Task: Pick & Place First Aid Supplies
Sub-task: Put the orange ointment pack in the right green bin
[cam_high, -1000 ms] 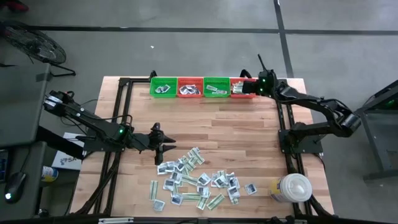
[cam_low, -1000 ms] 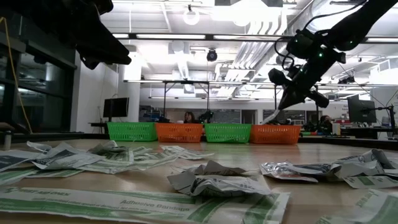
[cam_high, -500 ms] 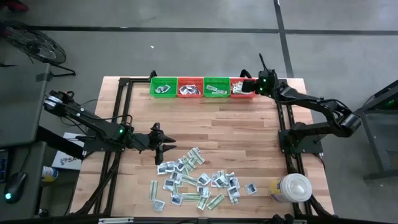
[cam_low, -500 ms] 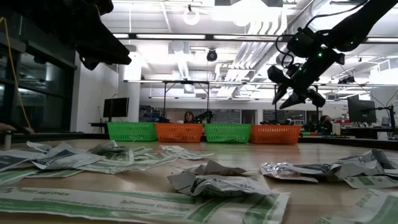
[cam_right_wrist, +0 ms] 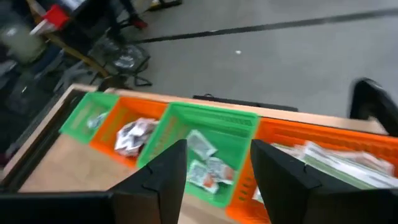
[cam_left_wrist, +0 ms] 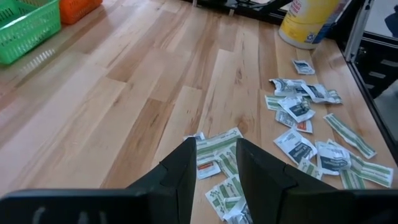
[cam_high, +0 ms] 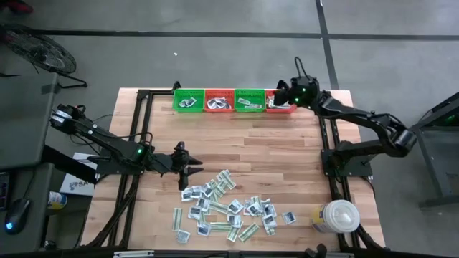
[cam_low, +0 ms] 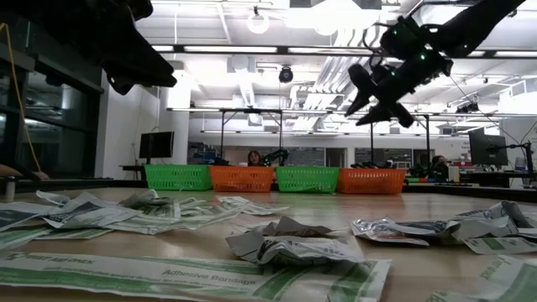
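Mostly the first aid supplies lie as a loose scatter on the tabletop's near half: crumpled white-grey squares with dark marks and narrow pale-green strips pointing every way. Left gripper hovers just beside them, fingers parted, empty. Right gripper hangs above the baskets, fingers apart, holding nothing.

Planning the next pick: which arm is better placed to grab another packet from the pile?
Left. The left gripper, open and empty, hangs beside the packets, while the right gripper is far off above the baskets.
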{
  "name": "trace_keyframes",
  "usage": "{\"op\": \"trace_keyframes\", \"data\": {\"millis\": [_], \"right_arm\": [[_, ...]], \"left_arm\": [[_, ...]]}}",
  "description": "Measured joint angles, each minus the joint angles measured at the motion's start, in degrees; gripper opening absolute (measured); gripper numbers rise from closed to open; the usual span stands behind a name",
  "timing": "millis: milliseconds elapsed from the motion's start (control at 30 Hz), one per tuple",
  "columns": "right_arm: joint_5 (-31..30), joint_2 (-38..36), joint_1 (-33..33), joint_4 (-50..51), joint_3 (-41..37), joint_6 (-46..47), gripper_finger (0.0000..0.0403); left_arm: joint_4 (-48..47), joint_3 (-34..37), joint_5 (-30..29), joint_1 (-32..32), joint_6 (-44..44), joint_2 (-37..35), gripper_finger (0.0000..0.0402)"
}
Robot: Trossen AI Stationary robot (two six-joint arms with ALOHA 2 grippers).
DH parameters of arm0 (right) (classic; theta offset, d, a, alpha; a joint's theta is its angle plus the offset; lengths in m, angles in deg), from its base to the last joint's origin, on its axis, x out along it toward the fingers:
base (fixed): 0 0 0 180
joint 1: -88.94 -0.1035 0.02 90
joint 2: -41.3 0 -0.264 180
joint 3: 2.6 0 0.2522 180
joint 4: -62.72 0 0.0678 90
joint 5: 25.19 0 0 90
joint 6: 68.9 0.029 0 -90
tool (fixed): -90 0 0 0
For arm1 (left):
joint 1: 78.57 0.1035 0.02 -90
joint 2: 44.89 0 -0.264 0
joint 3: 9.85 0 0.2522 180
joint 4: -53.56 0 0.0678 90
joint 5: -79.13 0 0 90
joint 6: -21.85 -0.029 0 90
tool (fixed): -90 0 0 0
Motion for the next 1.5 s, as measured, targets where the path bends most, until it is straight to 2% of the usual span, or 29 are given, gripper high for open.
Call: {"op": "trace_keyframes", "data": {"millis": [200, 467, 633, 767, 933, 1033, 1133, 1267, 1367, 1500], "right_arm": [[3.32, -0.02, -7.91, 0.07, 0.98, -4.59, 0.0168], [5.1, -0.02, -23.75, -0.33, 0.98, -7.05, 0.0168], [2.3, 1.31, -33.42, -0.63, 1.01, -6.01, 0.0168], [-1.3, 5.65, -40.16, -0.95, 1.01, -0.9, 0.0167], [-3.83, 13.1, -47.19, -8.41, 1.01, 0.32, 0.0167], [-3.98, 18.0, -49.15, -13.28, 1.01, -0.39, 0.0167], [-0.9, 23.18, -49.23, -16.24, 1.48, -0.45, 0.0167], [3.09, 29.77, -49.23, -14.59, 8.17, -6.28, 0.0167], [5.83, 34.78, -49.23, -7.54, 16.4, -14.33, 0.0167], [5.6, 40.1, -49.2, 7.65, 27.49, -26.83, 0.0167]], "left_arm": [[-0.06, 0.0, 1.35, 0.0, -0.68, 0.01, 0.0112], [-0.09, 0.0, 2.69, 0.0, -0.84, 0.01, 0.0112], [-0.44, 0.0, 3.26, 0.0, -1.09, 0.72, 0.0112], [-0.39, 0.0, 3.58, 0.0, -1.07, 2.57, 0.0112], [0.85, 0.0, 4.79, 0.0, -0.28, 5.36, 0.0112], [2.07, 0.02, 5.55, 0.0, -0.04, 6.6, 0.0112], [3.1, 0.04, 6.54, 0.0, -0.04, 6.99, 0.0112], [3.82, 0.04, 7.0, 0.0, -0.02, 6.98, 0.0112], [4.37, 0.04, 8.25, 0.0, -0.02, 6.98, 0.0112], [4.27, 0.04, 9.72, 0.0, -0.02, 6.98, 0.0112]]}}
